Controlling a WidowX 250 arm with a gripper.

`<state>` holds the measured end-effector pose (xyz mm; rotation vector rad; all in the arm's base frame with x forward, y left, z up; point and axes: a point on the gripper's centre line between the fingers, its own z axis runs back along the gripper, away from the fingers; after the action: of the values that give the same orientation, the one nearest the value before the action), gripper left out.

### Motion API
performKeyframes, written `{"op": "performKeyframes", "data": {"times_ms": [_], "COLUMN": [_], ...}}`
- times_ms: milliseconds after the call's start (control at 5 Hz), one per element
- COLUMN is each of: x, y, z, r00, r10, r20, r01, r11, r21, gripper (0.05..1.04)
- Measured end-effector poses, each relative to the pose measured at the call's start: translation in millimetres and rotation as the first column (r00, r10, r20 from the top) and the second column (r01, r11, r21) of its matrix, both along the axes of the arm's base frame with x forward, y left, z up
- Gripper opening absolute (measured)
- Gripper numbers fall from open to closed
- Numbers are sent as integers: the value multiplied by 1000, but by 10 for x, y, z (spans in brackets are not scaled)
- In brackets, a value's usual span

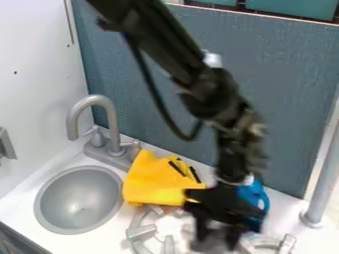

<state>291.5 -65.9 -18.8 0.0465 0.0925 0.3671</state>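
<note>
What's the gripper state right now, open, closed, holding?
Gripper: about half open; can't tell whether it's holding something. It's low at the burners, in front of the blue thing.

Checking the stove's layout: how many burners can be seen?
2. In the picture, the left burner sits just below the yellow cloth; the right burner is at the bottom edge, right of the gripper. The gripper may hide more.
</note>
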Motion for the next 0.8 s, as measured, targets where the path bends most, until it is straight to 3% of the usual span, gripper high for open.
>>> {"op": "performKeyframes", "data": {"times_ms": [200, 400, 600, 800], "x": [108, 73, 10, -54], "y": [481, 850, 924, 899], "z": [-65, -222, -330, -548], "r00": [994, 990, 990, 990], "r10": [106, 139, 135, 135], "r20": [37, 9, 41, 47], "r01": [-107, -139, -138, -139], "r11": [993, 988, 985, 987], "r21": [39, 72, 101, 82], "gripper": [624, 624, 624, 624]}}
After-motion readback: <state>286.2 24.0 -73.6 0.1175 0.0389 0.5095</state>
